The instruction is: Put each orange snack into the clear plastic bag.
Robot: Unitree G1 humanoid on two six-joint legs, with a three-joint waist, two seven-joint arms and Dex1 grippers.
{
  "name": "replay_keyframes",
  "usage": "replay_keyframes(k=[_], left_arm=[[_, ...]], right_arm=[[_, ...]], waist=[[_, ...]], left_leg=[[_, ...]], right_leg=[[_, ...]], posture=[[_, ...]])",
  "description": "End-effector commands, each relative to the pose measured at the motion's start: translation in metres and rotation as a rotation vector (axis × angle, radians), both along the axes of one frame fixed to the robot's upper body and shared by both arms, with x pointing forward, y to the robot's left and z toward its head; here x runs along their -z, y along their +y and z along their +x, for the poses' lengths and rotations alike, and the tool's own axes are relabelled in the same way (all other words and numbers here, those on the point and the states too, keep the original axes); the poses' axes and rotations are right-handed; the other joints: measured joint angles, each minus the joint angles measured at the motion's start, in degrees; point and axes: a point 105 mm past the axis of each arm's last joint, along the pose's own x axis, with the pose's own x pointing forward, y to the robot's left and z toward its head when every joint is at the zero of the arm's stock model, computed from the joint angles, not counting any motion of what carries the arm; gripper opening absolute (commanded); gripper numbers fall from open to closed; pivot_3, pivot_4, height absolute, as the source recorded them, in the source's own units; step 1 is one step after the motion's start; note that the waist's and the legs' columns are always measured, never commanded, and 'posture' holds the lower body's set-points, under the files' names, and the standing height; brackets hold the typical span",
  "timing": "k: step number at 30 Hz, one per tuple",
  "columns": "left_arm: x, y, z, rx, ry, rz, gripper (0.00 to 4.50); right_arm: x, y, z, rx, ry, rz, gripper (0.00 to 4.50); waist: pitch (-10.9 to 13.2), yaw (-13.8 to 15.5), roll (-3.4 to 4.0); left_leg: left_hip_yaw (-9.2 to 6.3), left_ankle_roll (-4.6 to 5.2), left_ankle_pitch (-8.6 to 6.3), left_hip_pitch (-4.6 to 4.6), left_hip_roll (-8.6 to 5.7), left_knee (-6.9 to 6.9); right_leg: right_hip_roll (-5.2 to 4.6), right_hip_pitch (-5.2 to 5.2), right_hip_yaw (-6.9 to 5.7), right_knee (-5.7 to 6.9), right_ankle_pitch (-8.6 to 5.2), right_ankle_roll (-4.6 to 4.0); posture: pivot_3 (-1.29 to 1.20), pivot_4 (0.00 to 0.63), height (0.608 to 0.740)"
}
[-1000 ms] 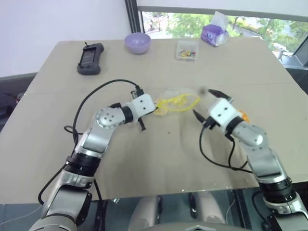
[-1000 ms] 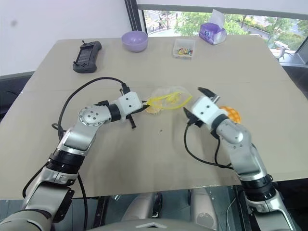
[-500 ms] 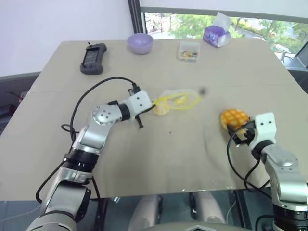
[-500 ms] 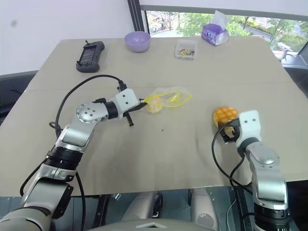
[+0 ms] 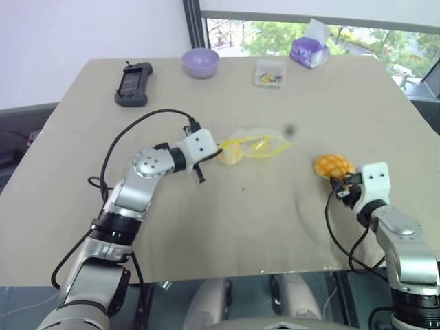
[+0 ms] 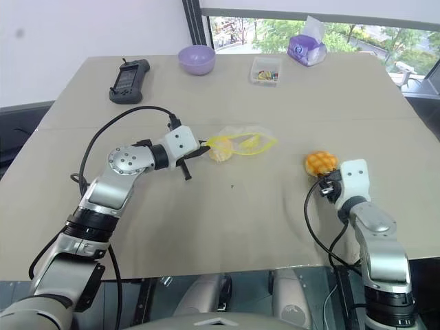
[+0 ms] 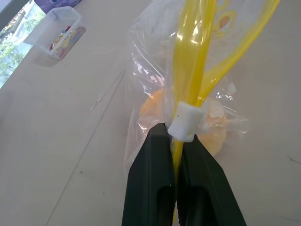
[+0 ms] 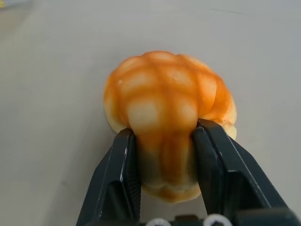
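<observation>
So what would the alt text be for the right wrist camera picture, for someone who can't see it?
Two black fingers pinch a round orange bun with a criss-cross top, squeezing its near side in. The bun sits on a plain beige table.

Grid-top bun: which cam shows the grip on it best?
Right wrist view. The grid-top bun sits close up there, squeezed between the right gripper's two fingers. Both eye views show the bun small on the table, the gripper's black fingers at its near edge.
</observation>
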Motion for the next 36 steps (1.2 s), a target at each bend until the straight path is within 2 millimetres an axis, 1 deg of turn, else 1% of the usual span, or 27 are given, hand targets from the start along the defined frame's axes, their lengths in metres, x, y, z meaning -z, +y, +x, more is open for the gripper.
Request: replay_keyframes(k=[1,3,4,6,9,14,16,20,26,30,32,36], left_arm=[[-0.015,-0.005,0.003,0.008,-0.063,0.008,0.0],[-0.015,-0.007,0.003,0.016,-0.074,0.019,0.0],[-0.016,-0.009,0.003,0.019,-0.077,0.021,0.0],[-0.016,-0.01,0.003,0.024,-0.082,0.023,0.0],[-0.016,-0.014,0.001,0.036,-0.088,0.03,0.0],[-0.018,-0.017,-0.001,0.049,-0.097,0.031,0.0],[-0.018,-0.019,-0.004,0.063,-0.104,0.031,0.0],[-0.018,-0.022,-0.009,0.087,-0.113,0.043,0.0],[-0.016,-0.028,-0.018,0.14,-0.118,0.04,0.0],[-0.012,-0.03,-0.025,0.176,-0.116,0.06,0.0],[-0.01,-0.03,-0.027,0.193,-0.111,0.067,0.0],[-0.009,-0.03,-0.028,0.202,-0.105,0.071,0.0]], right_arm=[[-0.051,0.049,-0.023,-0.29,-0.135,0.08,1.68],[-0.06,0.066,-0.033,-0.396,-0.137,0.088,1.68],[-0.062,0.071,-0.034,-0.42,-0.137,0.09,1.68],[-0.068,0.081,-0.034,-0.458,-0.138,0.1,1.68],[-0.067,0.093,-0.033,-0.507,-0.115,0.069,1.68],[-0.064,0.099,-0.027,-0.528,-0.079,0.049,1.68],[-0.062,0.1,-0.02,-0.521,-0.058,0.037,1.68],[-0.06,0.103,-0.015,-0.527,-0.038,0.026,1.68],[-0.054,0.105,0.005,-0.476,0.011,0.025,1.68],[-0.058,0.106,0.017,-0.433,0.017,0.071,1.68],[-0.062,0.11,0.023,-0.404,0.026,0.165,1.68],[-0.066,0.117,0.028,-0.381,0.037,0.255,1.68]], waist=[[0.0,0.0,0.0],[0.0,0.0,0.0],[0.0,0.0,-0.01],[0.0,0.0,-0.01],[0.0,0.1,-0.01],[0.0,0.1,-0.01],[0.0,0.1,-0.01],[0.0,0.1,-0.01],[0.0,0.0,-0.01],[0.0,0.1,-0.01],[0.0,0.0,-0.01],[0.0,0.0,-0.01]], left_leg=[[-0.02,0.01,-0.01,-0.01,0.01,0.0],[-0.07,0.03,-0.01,-0.01,0.03,0.0],[-0.08,0.03,-0.02,-0.01,0.02,0.0],[-0.08,0.04,-0.02,-0.01,0.02,0.01],[-0.08,0.04,-0.02,-0.02,0.0,0.03],[-0.12,0.0,0.0,-0.07,0.0,0.02],[-0.1,0.0,0.0,-0.07,-0.01,0.03],[-0.12,0.0,0.0,-0.06,0.0,0.02],[-0.08,-0.01,0.0,-0.07,0.0,0.01],[-0.12,-0.01,0.01,-0.08,0.01,0.01],[-0.11,-0.03,0.01,-0.09,0.0,0.01],[-0.12,-0.03,0.01,-0.1,0.02,0.0]], right_leg=[[0.01,-0.01,-0.01,0.0,0.0,0.0],[0.02,0.02,-0.06,-0.03,0.0,0.0],[0.02,0.02,-0.06,-0.03,0.0,0.0],[0.01,0.03,-0.07,-0.05,0.0,0.0],[0.0,0.03,-0.07,-0.05,0.0,0.01],[0.0,0.02,-0.12,-0.09,0.0,0.0],[-0.02,0.02,-0.1,-0.11,0.0,0.0],[-0.01,0.02,-0.12,-0.11,0.0,0.0],[-0.02,0.01,-0.09,-0.11,0.0,0.0],[-0.01,0.0,-0.12,-0.11,0.0,0.0],[-0.03,-0.01,-0.11,-0.12,0.0,0.0],[-0.02,-0.04,-0.11,-0.1,0.0,0.0]], posture=[[0.0,0.15,0.74],[0.0,0.15,0.74],[0.0,0.15,0.74],[0.0,0.15,0.74],[0.0,0.15,0.74],[0.0,0.15,0.74],[0.0,0.15,0.74],[0.0,0.15,0.74],[0.0,0.15,0.74],[0.0,0.15,0.74],[0.0,0.15,0.74],[0.0,0.15,0.74]])
